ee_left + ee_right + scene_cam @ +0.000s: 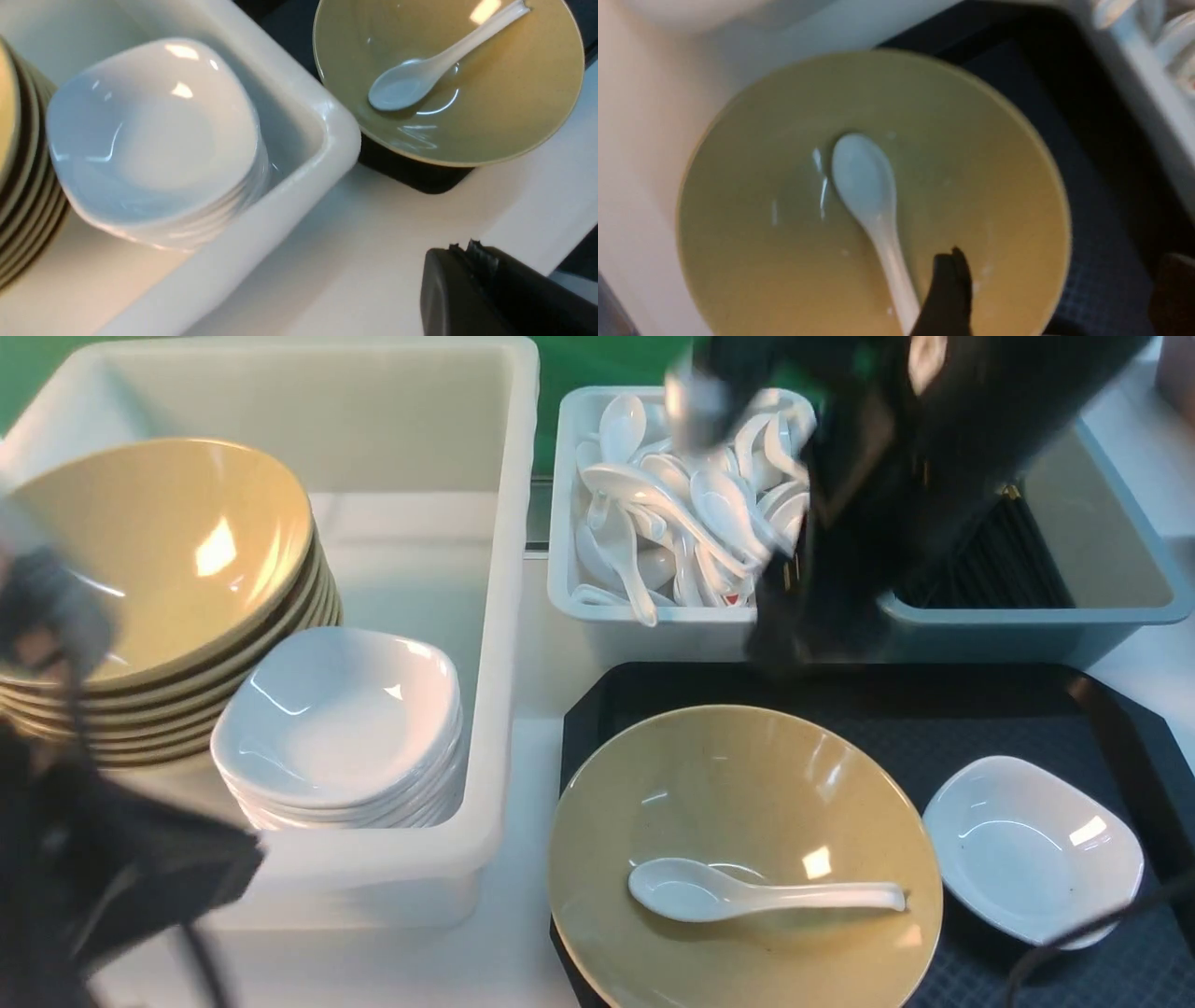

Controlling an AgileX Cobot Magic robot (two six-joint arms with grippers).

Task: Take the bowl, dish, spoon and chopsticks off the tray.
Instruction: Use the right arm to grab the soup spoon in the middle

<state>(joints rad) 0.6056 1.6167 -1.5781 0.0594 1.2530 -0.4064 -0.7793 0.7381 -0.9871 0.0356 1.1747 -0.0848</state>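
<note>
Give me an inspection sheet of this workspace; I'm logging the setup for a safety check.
Surface: white table, black tray on it
Bowl: on the tray, holding the spoon
Dish: on the tray beside the bowl
Chopsticks: none seen on the tray's visible part; black ones in the grey-blue bin
Clutter: nothing seen
Left gripper: shut, empty
Right gripper: open, empty, above the tray
Cables: dark cable crossing in front of the dish
Surroundings: green backdrop; white bin with stacked bowls and dishes
</note>
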